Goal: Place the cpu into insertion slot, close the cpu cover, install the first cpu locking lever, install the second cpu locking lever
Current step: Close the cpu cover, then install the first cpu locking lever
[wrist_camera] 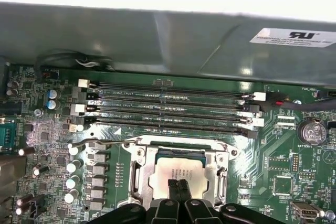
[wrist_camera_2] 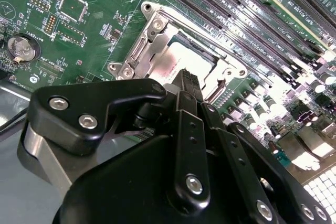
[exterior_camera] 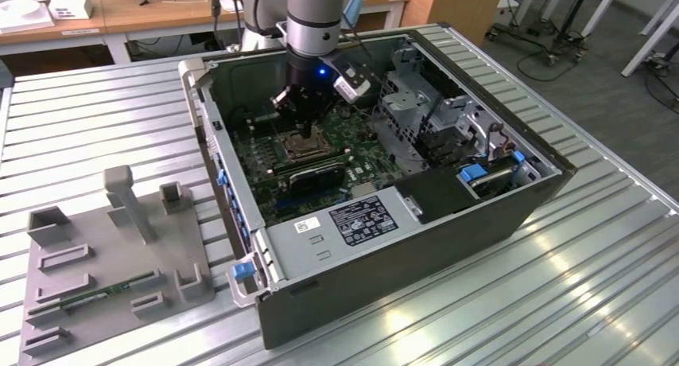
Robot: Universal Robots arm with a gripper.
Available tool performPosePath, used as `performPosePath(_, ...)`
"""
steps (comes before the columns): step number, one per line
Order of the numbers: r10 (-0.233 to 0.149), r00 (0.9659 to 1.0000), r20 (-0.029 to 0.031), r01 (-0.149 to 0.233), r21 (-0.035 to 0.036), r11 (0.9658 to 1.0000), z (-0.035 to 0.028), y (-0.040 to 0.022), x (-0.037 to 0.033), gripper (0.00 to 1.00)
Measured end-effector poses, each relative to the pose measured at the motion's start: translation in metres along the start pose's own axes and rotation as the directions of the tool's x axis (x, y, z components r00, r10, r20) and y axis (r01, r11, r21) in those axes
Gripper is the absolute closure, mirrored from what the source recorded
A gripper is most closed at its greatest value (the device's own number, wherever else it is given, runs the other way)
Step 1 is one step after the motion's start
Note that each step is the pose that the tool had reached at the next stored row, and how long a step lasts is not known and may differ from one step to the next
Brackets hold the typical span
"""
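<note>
Gripper [wrist_camera: 177, 183]: jaws pinched together and empty, tips at the cpu [wrist_camera: 176, 167], seemingly to press, not grasp.
Chip: cpu seated in insertion slot [wrist_camera: 178, 153], framed by lowered cpu cover [wrist_camera: 137, 169].
Memory slots [exterior_camera: 314, 173]: six o'clock of insertion slot, exterior view.

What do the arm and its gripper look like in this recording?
The arm is a smooth silver-grey tube with a grey joint housing and a blue light glowing at the wrist. The gripper is matte black, built from hinged link plates studded with silver screws, narrowing to two slim black fingers.
</note>
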State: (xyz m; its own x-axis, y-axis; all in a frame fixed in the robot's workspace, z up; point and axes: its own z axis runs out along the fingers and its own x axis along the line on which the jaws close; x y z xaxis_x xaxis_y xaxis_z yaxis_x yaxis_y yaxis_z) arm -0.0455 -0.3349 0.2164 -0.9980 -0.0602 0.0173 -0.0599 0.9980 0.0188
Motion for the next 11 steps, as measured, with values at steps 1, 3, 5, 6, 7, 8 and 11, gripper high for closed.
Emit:
performPosePath(1,0.0,1.0,0.0001,0.0,-0.0001,1.0,0.0,0.0,0.0,0.89)
performPosePath(3,0.0,1.0,-0.0001,0.0,0.0001,1.0,-0.0006,0.0,0.0,0.89)
performPosePath(5,0.0,1.0,-0.0001,0.0,0.0001,1.0,-0.0006,0.0,0.0,0.89)
performPosePath(6,0.0,1.0,-0.0001,0.0,0.0001,1.0,-0.0006,0.0,0.0,0.89)
performPosePath(7,0.0,1.0,-0.0001,0.0,0.0001,1.0,-0.0006,0.0,0.0,0.89)
performPosePath(8,0.0,1.0,-0.0001,0.0,0.0001,1.0,-0.0007,0.0,0.0,0.89)
performPosePath(11,0.0,1.0,-0.0001,0.0,0.0001,1.0,-0.0007,0.0,0.0,0.89)
